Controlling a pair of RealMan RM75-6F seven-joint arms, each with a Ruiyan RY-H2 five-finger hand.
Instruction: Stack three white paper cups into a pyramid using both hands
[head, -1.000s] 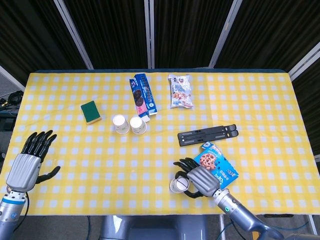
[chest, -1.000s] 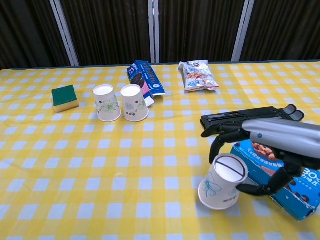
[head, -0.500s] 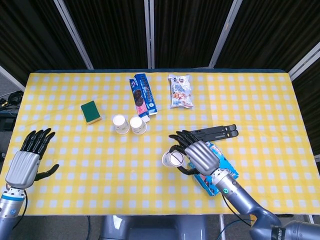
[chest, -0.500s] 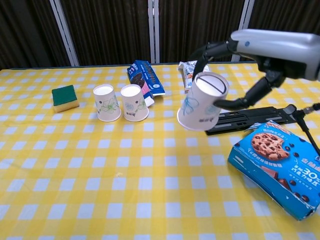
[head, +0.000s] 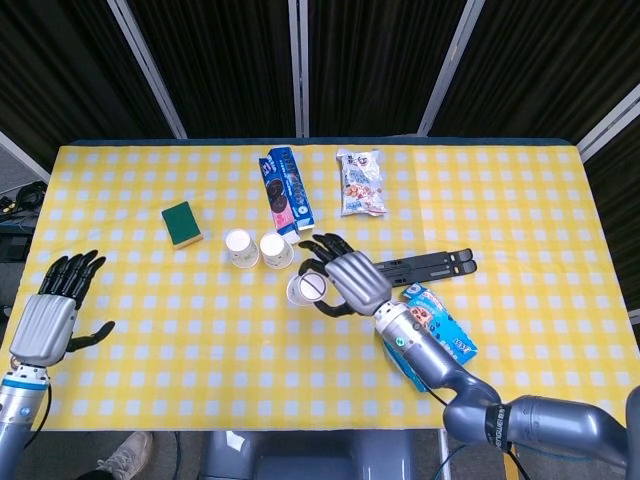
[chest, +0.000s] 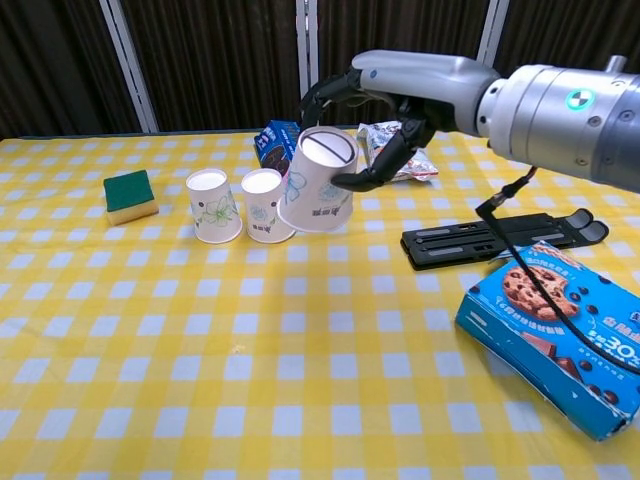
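Gripping the third paper cup upside down and tilted, the right hand hangs above the checked surface, just right of the two inverted paper cups standing side by side. The left hand hovers near the surface's left edge, fingers spread and holding nothing.

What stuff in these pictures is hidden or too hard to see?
- Left hand: only the head view shows it; the chest view's left edge cuts it off.
- Held paper cup: the right hand covers its far side in the chest view.
- Oreo box: partly behind that cup in the chest view.
- Snack bag: print too small to read.
- Cookie box: the right arm overlaps it in the head view.
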